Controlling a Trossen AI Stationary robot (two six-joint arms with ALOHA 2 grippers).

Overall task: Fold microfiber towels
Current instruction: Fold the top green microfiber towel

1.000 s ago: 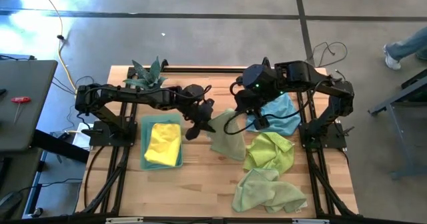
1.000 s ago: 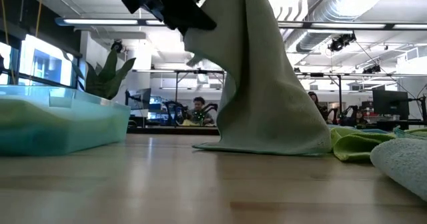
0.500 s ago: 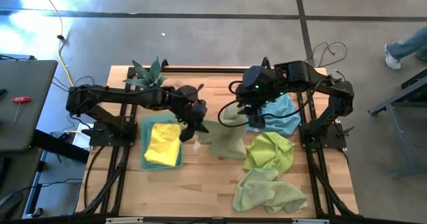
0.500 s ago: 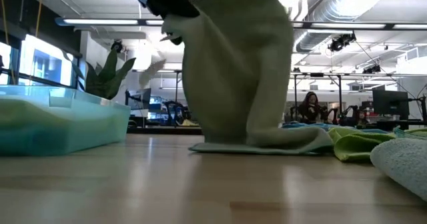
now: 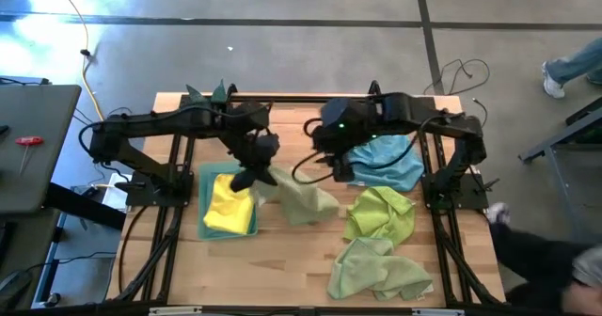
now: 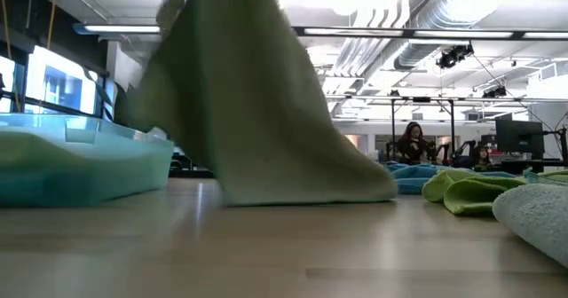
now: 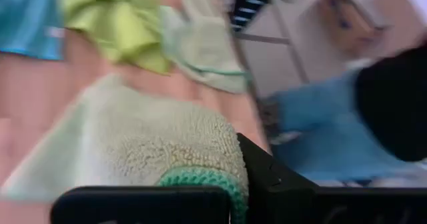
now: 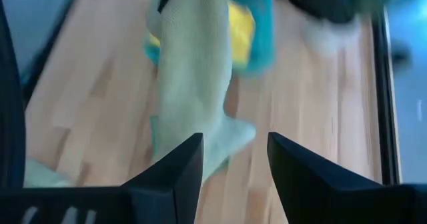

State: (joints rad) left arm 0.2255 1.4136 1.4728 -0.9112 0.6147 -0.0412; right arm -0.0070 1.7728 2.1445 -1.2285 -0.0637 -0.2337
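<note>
Table (image 5: 282,260) of pale wood, both arms meeting near its middle. Left gripper (image 5: 252,177) sits just off the right edge of the teal tray (image 5: 205,203), fingers clamped tight on one corner of a pale green towel (image 5: 303,201); in the left wrist view the towel's green stitched hem (image 7: 200,181) is pinched between the dark fingers. From that corner the towel drapes down and right, its lower part lying on the table centre. In the low view it hangs as a broad blurred sheet (image 6: 257,121), the gripper itself cut off above the picture's top

Right gripper (image 5: 331,165) hovers right of the towel, toward the table's back edge, fingers (image 8: 177,171) spread with nothing between them; its wrist view looks down the length of the towel (image 8: 193,84) toward the tray

Yellow towel (image 5: 229,203) lies folded in the tray, partly covered by the left gripper. Sky blue towel (image 5: 386,163) lies crumpled toward the back right corner, partly under the right arm. Bright lime towel (image 5: 381,213) is heaped just in front of it; another pale green towel (image 5: 376,271) is bunched near the front edge, right of centre

Potted plant (image 5: 209,95) at the back edge is mostly hidden by the left arm. Person's legs show at the right of the high view, blurred; the left wrist view shows a blue sleeve (image 7: 313,111), also blurred
</note>
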